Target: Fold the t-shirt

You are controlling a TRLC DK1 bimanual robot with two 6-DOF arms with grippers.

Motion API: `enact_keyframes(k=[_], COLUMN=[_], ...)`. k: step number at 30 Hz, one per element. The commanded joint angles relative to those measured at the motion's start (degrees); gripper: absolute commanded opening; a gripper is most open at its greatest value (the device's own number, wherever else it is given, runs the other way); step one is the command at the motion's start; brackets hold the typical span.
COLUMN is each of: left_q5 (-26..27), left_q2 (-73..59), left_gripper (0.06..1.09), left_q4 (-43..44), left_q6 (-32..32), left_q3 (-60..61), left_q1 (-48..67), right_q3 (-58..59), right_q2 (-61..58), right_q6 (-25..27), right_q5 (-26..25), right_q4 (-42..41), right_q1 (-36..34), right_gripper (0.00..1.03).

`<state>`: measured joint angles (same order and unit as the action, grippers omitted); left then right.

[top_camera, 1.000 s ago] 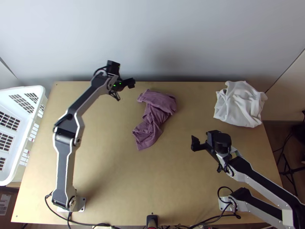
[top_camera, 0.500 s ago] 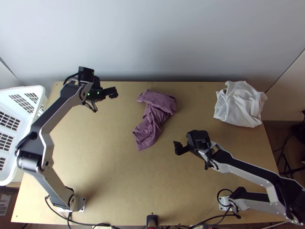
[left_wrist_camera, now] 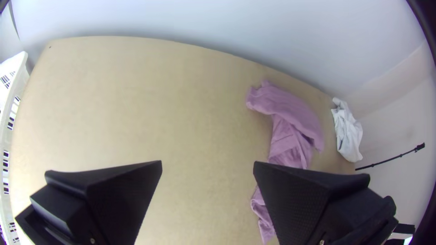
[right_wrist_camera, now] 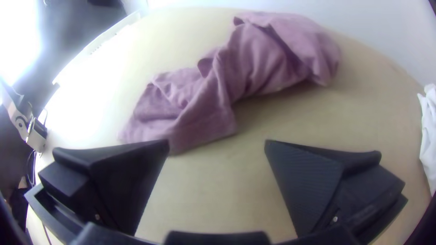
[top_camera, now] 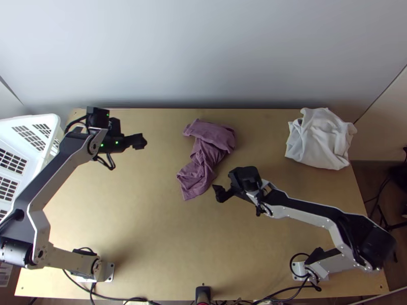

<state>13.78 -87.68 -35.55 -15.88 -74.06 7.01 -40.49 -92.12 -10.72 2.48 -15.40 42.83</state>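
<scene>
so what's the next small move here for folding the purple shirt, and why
Probably lower the right gripper onto the near end of the purple shirt and grasp its edge: the fingers are open beside that end, and the cloth lies bunched and twisted, so it likely needs spreading before any fold.
</scene>
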Motion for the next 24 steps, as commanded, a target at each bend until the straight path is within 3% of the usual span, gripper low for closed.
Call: enact_keyframes(k=[1, 9, 10, 13, 20, 24], left_q5=[0.1, 0.1, 0.1, 0.1, 0.1, 0.1], left_q2=[4.2, 5.4, 5.7, 6.0, 6.2, 6.4], left_gripper=[1.04, 1.04, 1.04, 1.04, 1.04, 1.04], left_q4=[-0.3, -0.4, -0.5, -0.5, -1.3, -1.8], left_q6=[0.1, 1.4, 1.5, 1.5, 1.5, 2.0], left_q3=[5.0, 6.6, 6.8, 7.7, 8.2, 7.5], left_q1=[-1.8, -4.8, -4.8, -4.9, -4.1, -3.8], right_q3=[-7.9, -15.0, -15.1, -15.4, -14.6, -15.1], right_q2=[-6.2, -13.9, -14.4, -14.4, -11.0, -4.8], right_q6=[1.7, 6.4, 7.8, 10.5, 12.0, 12.0], right_q5=[2.6, 3.7, 3.6, 3.5, 1.7, 1.6], right_q4=[1.9, 9.2, 10.3, 9.7, 12.1, 17.3], right_q1=[1.6, 2.3, 2.3, 2.5, 1.5, -0.1], right_gripper=[0.98, 0.92, 0.79, 0.02, 0.03, 0.03])
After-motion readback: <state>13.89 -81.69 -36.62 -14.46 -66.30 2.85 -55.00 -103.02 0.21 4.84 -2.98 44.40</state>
